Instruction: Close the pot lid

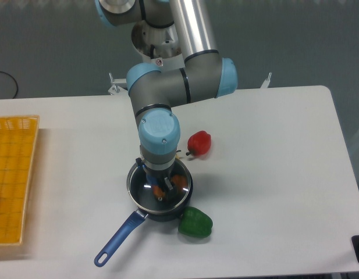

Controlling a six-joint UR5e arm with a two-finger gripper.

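The gripper (156,175) points down over the pot, its fingers around the middle of the lid, where they look closed on its knob. The knob itself is mostly hidden by the fingers. The glass lid (143,204) has a shiny metal rim and lies over the top of the dark pot (163,217), set slightly toward the left. Through the glass, brownish-orange shapes show. The pot's blue handle (117,240) extends toward the lower left.
A green pepper-like object (195,223) lies against the pot's lower right side. Behind the pot to the right is a red object (199,143) with a dark stem. A yellow-orange crate (29,180) stands at the left edge.
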